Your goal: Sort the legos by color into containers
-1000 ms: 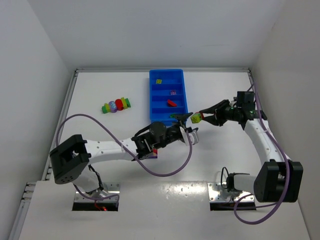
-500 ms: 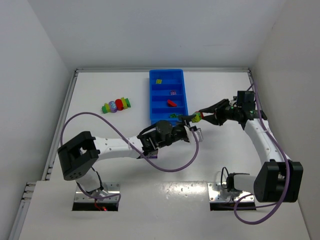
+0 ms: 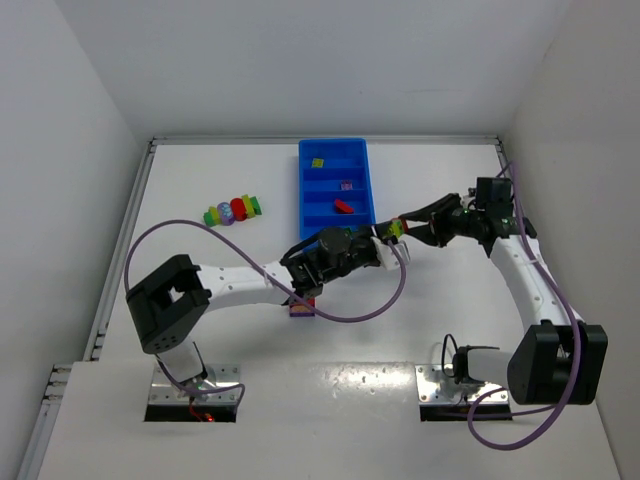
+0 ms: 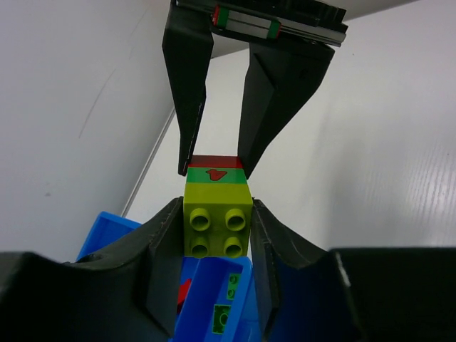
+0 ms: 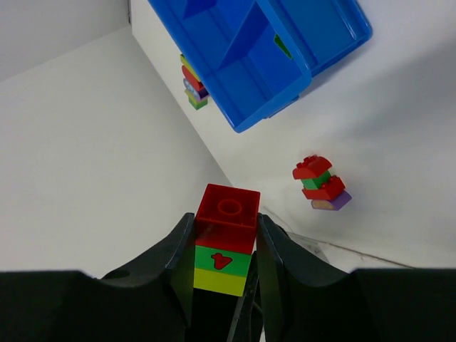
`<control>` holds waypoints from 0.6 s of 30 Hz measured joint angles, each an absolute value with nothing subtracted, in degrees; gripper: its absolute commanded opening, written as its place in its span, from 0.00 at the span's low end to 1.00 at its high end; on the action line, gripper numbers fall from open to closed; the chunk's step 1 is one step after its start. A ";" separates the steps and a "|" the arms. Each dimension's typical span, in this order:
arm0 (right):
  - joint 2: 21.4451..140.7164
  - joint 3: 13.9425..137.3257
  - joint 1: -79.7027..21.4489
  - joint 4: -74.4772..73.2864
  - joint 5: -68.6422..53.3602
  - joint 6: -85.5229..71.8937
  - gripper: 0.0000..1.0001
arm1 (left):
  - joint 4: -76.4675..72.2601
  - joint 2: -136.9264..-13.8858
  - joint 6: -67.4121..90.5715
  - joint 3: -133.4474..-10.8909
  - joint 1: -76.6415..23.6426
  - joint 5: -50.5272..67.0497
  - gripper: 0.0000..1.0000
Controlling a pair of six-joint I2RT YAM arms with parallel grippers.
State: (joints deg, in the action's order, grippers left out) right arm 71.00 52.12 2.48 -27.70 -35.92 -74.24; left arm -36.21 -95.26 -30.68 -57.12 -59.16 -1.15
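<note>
Two grippers, one three-layer stack (image 4: 216, 222), held in the air just right of the tray's (image 3: 302, 190) near end.
We list: stack of yellow-green, green and red layers; left gripper (image 4: 215, 206) clamped on its yellow-green end, right gripper (image 5: 225, 228) clamped on its red end, the two facing each other. Tray: far compartment holds a yellow-green brick (image 3: 318, 162), the next a purple brick (image 3: 346, 185), the third a red brick (image 3: 343, 207); the nearest we see only in part, something green inside. On the table (image 3: 450, 320): a multicoloured row (image 3: 232, 210) left of the tray, well apart; a red, green and purple cluster (image 3: 302, 308) near of the tray, just beside the left arm (image 3: 240, 285).
</note>
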 measured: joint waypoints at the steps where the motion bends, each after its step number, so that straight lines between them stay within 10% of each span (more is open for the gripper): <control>1: 71.00 52.12 2.48 -27.79 -35.90 -74.39 0.00 | -36.01 -95.26 -30.85 -57.17 -59.16 -1.06 0.29; 8: 71.00 52.12 2.50 -28.93 -35.51 -74.61 0.00 | -35.42 -94.70 -30.81 -56.53 -59.16 -0.40 0.02; 18: 72.31 51.64 5.06 -26.04 -33.50 -74.85 0.00 | -28.08 -81.41 -26.52 -50.24 -59.11 0.93 0.00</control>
